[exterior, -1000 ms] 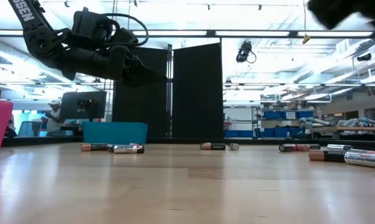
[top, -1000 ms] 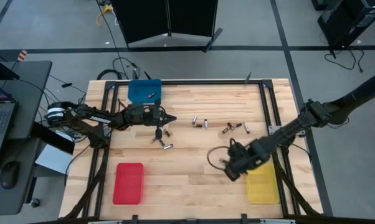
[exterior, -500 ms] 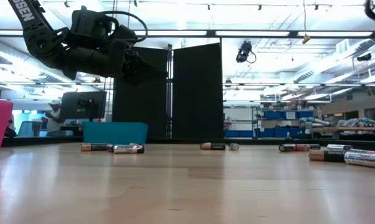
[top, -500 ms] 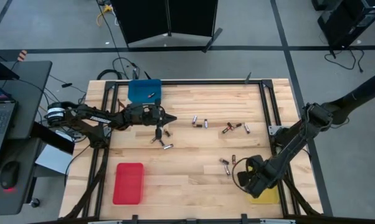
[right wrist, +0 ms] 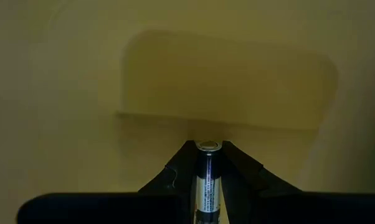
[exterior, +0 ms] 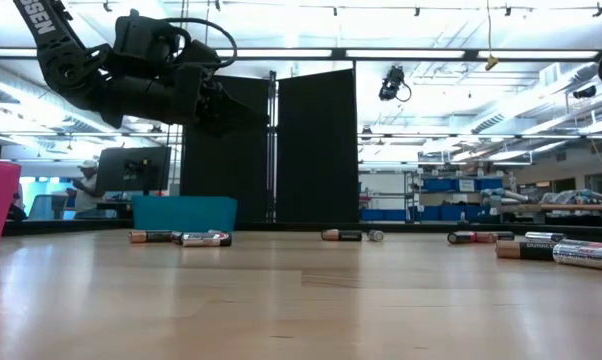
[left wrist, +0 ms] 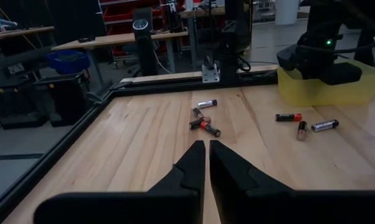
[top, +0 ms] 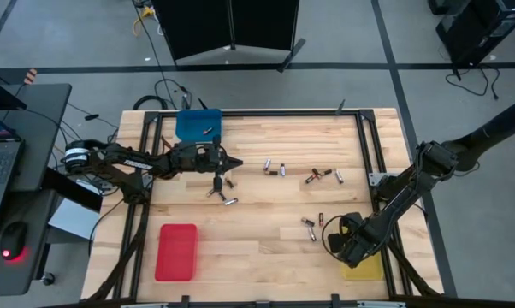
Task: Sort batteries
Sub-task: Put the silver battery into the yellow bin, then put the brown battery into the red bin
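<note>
Seen only from the right wrist: right gripper (right wrist: 208, 163) clamped on one upright battery (right wrist: 207, 180), pointed down into the yellow tray (right wrist: 81, 74), whose floor and walls fill the picture. Small print on that cell, too fine to read. From overhead, only the arm's bulk over the yellow tray, grip hidden.

Left gripper (top: 236, 162) hanging over the table (top: 266, 257) just right of the blue tray (top: 198, 125), fingers (left wrist: 190, 168) pressed together, nothing between them. One cell inside the blue tray, visible only from overhead. Loose batteries (top: 275, 168) scattered between blue tray and yellow tray. Red tray (top: 177, 251) at the near edge below the blue tray.

Low view: white letters "SEN" on the left arm.
</note>
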You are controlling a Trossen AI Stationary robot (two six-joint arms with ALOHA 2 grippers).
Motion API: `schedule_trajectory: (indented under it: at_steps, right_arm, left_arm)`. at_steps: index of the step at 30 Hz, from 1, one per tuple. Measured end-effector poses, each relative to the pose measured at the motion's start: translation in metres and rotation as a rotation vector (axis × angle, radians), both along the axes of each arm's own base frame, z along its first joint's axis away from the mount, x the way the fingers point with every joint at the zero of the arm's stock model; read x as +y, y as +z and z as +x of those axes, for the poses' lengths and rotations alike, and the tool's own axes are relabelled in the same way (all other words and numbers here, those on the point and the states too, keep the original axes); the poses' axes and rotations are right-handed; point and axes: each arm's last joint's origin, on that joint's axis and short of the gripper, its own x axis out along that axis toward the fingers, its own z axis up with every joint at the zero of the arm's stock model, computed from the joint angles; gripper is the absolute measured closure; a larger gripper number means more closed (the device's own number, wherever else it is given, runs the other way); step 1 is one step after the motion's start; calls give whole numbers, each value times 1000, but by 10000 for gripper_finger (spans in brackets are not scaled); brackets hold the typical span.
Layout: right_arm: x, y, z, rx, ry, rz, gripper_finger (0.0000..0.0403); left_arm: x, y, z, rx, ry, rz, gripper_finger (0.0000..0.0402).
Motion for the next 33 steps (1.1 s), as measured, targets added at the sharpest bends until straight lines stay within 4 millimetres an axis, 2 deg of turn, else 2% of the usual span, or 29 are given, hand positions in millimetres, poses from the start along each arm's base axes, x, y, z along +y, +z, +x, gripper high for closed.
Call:
schedule_trajectory:
  at_steps: [8,12,16,20,23,28,33]
  right_arm:
    - [-1,1,-2,34,72,5,240]
    - [-3,13,-3,118,120,-34,226]
    - [-3,42,1,158,189,-21,262]
    - [-7,79,4,134,254,-59,333]
    - [-13,100,11,48,330,-125,388]
    - [-36,110,32,-122,480,-258,386]
    - [-67,110,65,-208,672,-345,395]
  left_arm:
    - [0,1,0,-7,12,0,372]
    - [1,3,0,-30,22,-33,372]
    - [1,5,0,-48,23,-47,375]
    - [0,9,-1,-67,8,-70,388]
    - [-2,12,-4,-63,-18,-85,395]
    - [-5,18,-13,-4,-25,-113,397]
    - [-18,22,-24,174,-33,-153,398]
